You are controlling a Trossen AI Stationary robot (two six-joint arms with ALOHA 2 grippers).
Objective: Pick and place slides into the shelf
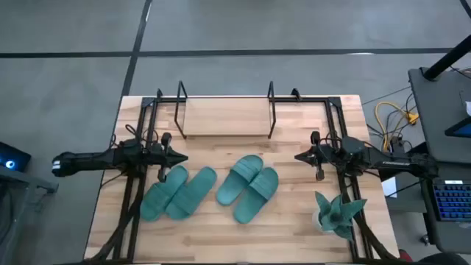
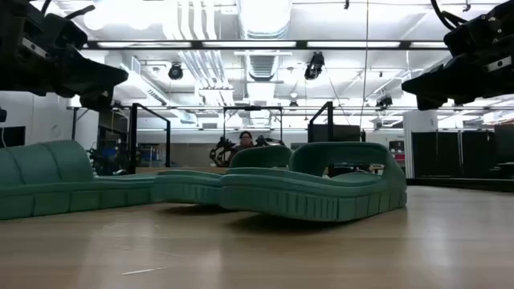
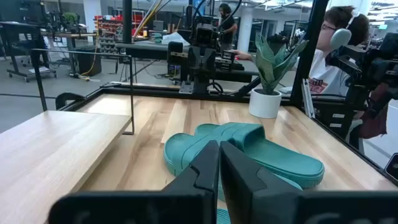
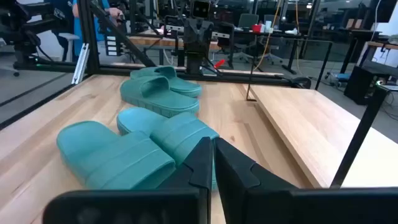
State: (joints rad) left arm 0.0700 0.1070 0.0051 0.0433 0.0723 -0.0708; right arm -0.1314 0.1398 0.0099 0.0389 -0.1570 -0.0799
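Both hands (image 1: 179, 157) (image 1: 300, 156) hover closed and empty; slides (image 1: 247, 187) lie diagonally, only the right pair's toes toward shelf (image 1: 224, 118).

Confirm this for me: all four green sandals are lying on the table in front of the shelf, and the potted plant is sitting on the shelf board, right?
Not quite. The plant stands on the table near the right arm, not on the shelf, as the high view shows. The four sandals do lie in front of the shelf.

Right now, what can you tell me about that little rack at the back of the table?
The shelf is a low rack: a pale wooden board held between thin black metal rod loops standing upright at each end. It sits at the table's far edge, centred, level and bare. Nothing touches it; all four sandals lie on the tabletop in front.
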